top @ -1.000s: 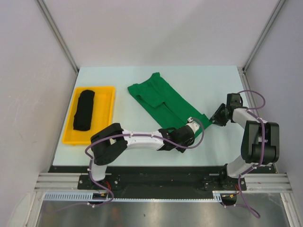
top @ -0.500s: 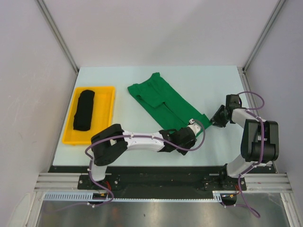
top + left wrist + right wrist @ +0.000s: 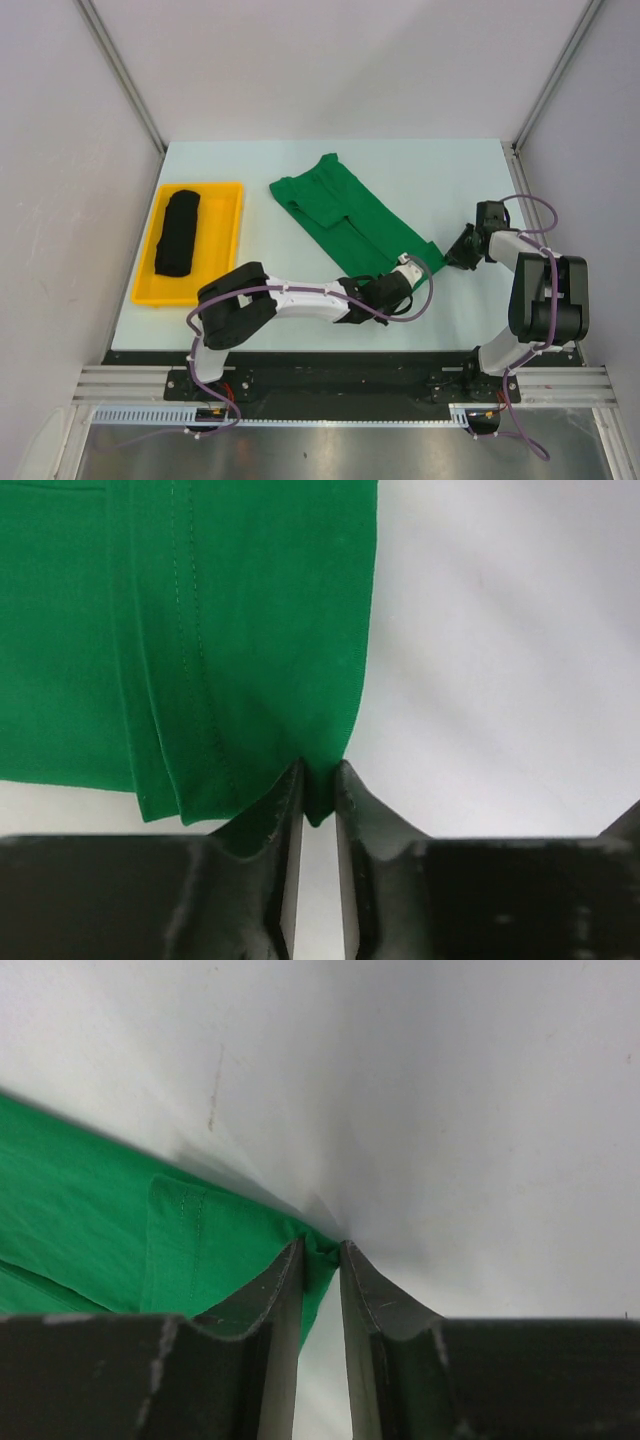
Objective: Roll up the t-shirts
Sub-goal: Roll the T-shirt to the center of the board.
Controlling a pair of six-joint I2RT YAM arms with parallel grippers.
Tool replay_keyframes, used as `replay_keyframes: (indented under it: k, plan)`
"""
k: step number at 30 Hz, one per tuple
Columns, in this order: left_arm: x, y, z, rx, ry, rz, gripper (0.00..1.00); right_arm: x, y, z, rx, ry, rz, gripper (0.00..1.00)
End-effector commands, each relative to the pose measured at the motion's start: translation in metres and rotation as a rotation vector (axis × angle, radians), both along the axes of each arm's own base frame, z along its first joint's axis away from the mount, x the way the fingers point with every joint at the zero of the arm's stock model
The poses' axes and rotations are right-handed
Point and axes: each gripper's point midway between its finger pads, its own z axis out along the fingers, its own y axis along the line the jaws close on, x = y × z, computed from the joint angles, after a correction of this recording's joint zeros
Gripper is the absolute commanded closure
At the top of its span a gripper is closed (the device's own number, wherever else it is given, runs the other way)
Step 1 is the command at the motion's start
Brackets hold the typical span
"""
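Green t-shirt (image 3: 335,210) lies flat, folded into a long band, running diagonally across the pale table (image 3: 440,170), stitched hem end nearest. Black t-shirt (image 3: 178,232) sits tightly rolled, lengthwise inside the yellow tray (image 3: 218,255), far left.

**What You Cannot See From Here**

From above, your left gripper (image 3: 405,270) hides its own fingertips beneath its body; the right gripper (image 3: 452,256) is too small and dark to read its jaws; in both wrist views the green t-shirt (image 3: 200,630) runs off the frame edges, and how far its corners reach between the fingers is hidden; the black t-shirt (image 3: 178,232) is too small to show its folds.
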Motion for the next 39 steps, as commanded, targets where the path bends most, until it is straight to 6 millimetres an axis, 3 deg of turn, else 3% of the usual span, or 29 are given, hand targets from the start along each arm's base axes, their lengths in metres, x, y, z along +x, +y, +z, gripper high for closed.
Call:
replay_keyframes:
  k: [1,4,8,14,19,25,31,39]
  plan:
    - [-0.005,0.002,-0.01,0.004,0.005,-0.019,0.85,-0.002,0.0,0.004,-0.001,-0.011,-0.01,0.76]
    - [-0.011,-0.003,-0.003,-0.035,0.017,-0.044,0.99,-0.002,-0.003,0.008,-0.014,-0.017,-0.023,0.83]
    - [-0.023,-0.01,0.011,-0.117,0.053,-0.087,1.0,-0.011,-0.016,0.005,-0.044,0.024,-0.06,1.0]
    - [-0.049,-0.012,0.023,-0.226,0.143,-0.143,1.0,-0.034,-0.045,-0.001,-0.144,0.134,-0.138,1.0]
    - [-0.062,-0.009,0.023,-0.259,0.194,-0.172,1.0,-0.042,-0.062,0.005,-0.22,0.151,-0.178,1.0]
    - [-0.072,-0.005,0.026,-0.283,0.237,-0.187,1.0,-0.038,-0.064,0.015,-0.239,0.2,-0.199,1.0]
    - [-0.061,0.0,0.039,-0.352,0.289,-0.155,1.0,-0.026,-0.05,0.021,-0.278,0.203,-0.173,1.0]
    - [-0.05,0.009,0.03,-0.371,0.358,-0.149,1.0,-0.013,-0.039,0.023,-0.29,0.214,-0.169,1.0]
